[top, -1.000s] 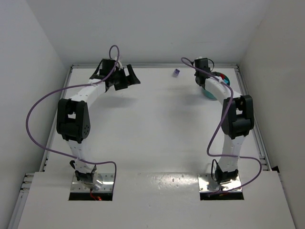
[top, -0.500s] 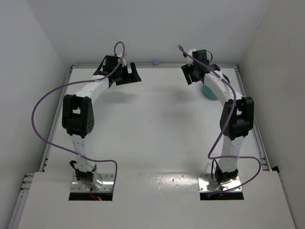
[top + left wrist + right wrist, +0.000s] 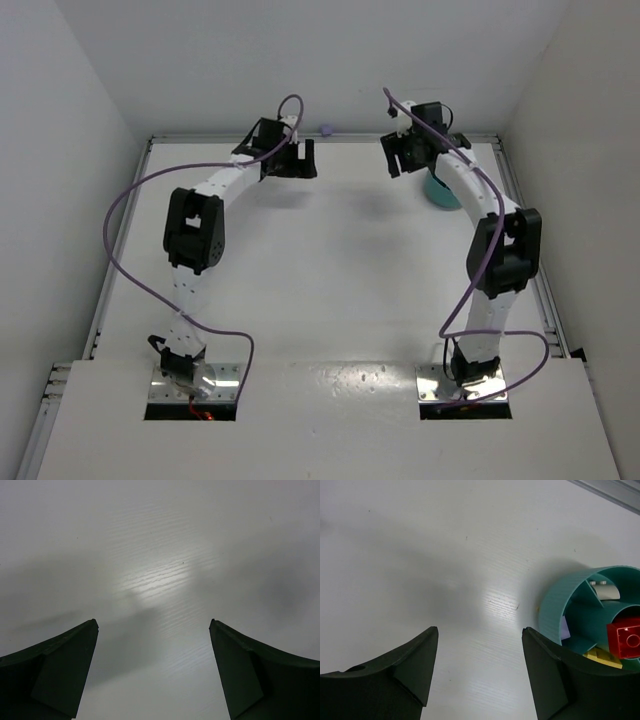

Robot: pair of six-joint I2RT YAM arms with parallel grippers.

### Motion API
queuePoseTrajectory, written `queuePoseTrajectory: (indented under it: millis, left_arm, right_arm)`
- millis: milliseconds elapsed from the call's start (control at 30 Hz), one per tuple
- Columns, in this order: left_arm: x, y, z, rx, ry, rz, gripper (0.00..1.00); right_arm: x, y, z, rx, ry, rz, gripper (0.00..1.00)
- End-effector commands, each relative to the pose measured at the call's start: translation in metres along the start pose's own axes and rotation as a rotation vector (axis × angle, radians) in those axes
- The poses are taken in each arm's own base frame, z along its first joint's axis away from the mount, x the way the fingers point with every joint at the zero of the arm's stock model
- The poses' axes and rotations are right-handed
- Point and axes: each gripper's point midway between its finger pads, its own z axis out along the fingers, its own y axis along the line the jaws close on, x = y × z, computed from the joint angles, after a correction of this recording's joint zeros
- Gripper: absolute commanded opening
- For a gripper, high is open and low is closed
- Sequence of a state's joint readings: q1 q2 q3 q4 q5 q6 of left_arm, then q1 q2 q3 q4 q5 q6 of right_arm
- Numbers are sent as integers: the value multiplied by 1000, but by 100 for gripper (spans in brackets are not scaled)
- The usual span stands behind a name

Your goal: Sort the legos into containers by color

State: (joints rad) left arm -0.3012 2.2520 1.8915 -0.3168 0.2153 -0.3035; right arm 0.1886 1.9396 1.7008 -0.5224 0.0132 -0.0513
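White walls [image 3: 300,60], white worktop [image 3: 330,260].
Left jaws: wide open, empty, over bare worktop, upper left-centre of top view.
Right jaws: wide open, empty, upper right-centre.
Teal dish [image 3: 440,196]: upper right, partly hidden under right arm, just beside right jaws. Red brick [image 3: 625,637], yellow brick [image 3: 601,655] and cream brick [image 3: 603,590] inside.
Loose purple brick [image 3: 324,129]: upper centre, at foot of far wall, between both jaws. Lies up-right of left jaws, up-left of right jaws. Left jaws nearer, so judged the picking arm.
Long axis: too small to tell.

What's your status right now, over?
Left gripper and right gripper open, empty. Dish holds red brick, yellow brick, cream brick. Purple brick loose by far wall.
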Motion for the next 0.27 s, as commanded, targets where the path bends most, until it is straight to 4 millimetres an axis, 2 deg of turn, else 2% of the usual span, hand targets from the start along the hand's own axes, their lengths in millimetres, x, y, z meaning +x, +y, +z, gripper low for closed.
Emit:
queuePoseTrajectory:
  millis: [0,133,233]
  left_arm:
    - [-26,-26,-13,-10,-65,116,100]
    - [-20,-18,-25,-69,-62,64,100]
    - [-23,-17,-42,-89,-77,77,100]
  right_arm:
    - [-16,-2,-24,-8,-67,22,68]
    - [-10,-8,-23,-14,-58,68,68]
    - [-13,-14,-25,-24,-71,92,68]
